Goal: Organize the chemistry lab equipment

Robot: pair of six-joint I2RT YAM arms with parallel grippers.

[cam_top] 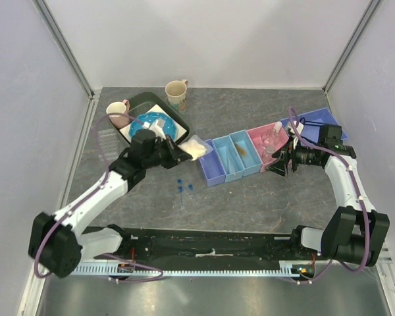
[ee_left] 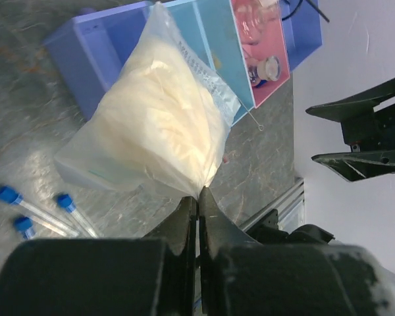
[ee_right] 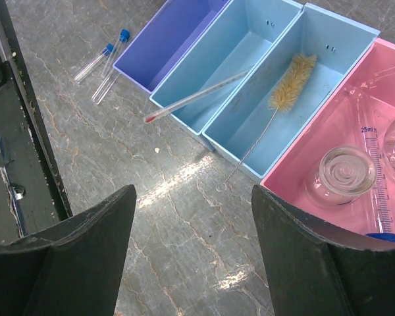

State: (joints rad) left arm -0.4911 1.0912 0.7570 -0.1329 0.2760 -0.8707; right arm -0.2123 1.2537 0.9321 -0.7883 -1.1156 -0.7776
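Left pincer (ee_left: pixel 197 194) clenched on one whitish bag (ee_left: pixel 158 125); right pincer (ee_right: pixel 192 191) spread and empty; three blue-capped clear tubes (ee_left: pixel 66 202) alongside.

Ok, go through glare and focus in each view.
Top external: even light, soft shadows, reasonably sharp. Left wrist: the whitish bag glows bright near the blurred left gripper. Right wrist: a glare streak on the table; the right gripper looms dark and soft.

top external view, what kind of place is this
Looks like a robot test cell staged as a chemistry bench: white panel walls box in a grey tabletop, with coloured sorting bins, blue-capped tubes and a bottle brush.
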